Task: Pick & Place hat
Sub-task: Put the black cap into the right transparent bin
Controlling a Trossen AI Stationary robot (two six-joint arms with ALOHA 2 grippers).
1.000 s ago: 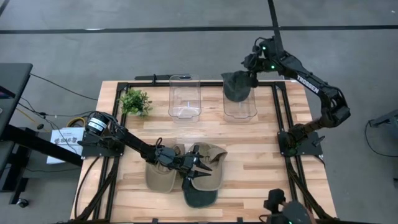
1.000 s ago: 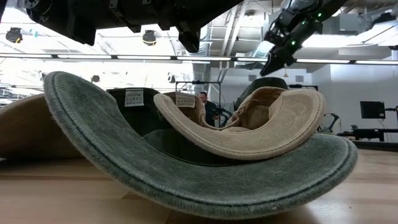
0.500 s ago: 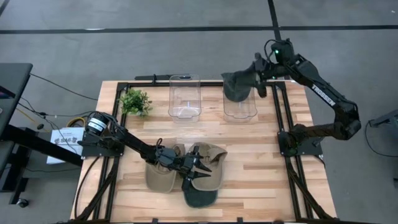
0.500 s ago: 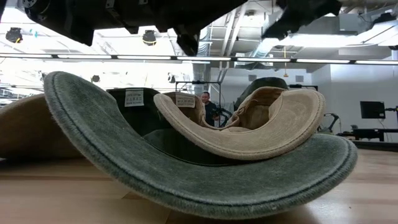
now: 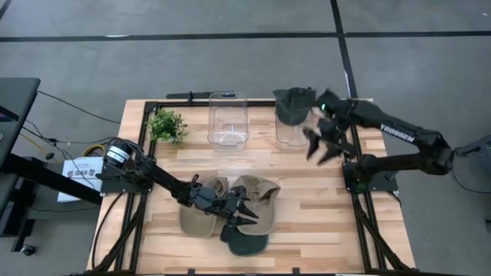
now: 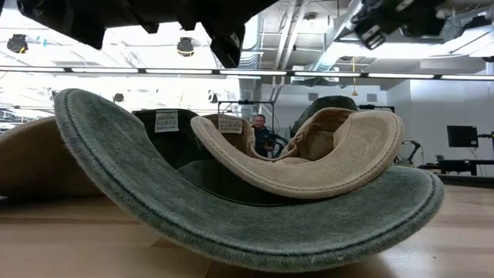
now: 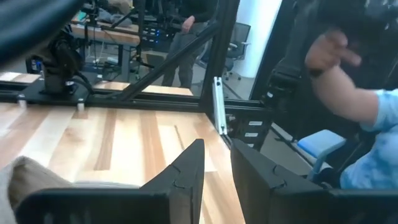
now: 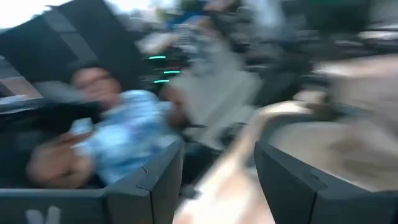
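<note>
A dark hat [image 5: 294,103] is draped in the top of the right clear container [image 5: 296,132]. Near the table's near edge, tan hats [image 5: 259,193] lie overlapping a dark green hat [image 5: 245,242]. In the low view the green hat [image 6: 231,224] rests upside down with a tan hat [image 6: 340,154] lying in it. My left gripper [image 5: 240,212] hovers just above this pile, its fingers a narrow gap apart [image 7: 216,168], holding nothing. My right gripper [image 5: 318,142] is open in the air beside the right container, on its near-right side [image 8: 217,168].
An empty clear container [image 5: 228,119] stands left of the filled one, and a small green plant [image 5: 166,125] sits at the far left corner. Black frame rails [image 5: 349,153] run along the table's edges. A person in blue [image 8: 118,143] stands beyond the table.
My right gripper has swung away from the dark hat, first toward the right, then toward the near edge. The hat has stayed draped in the right container. My left gripper has shifted slightly toward the near edge above the pile.
</note>
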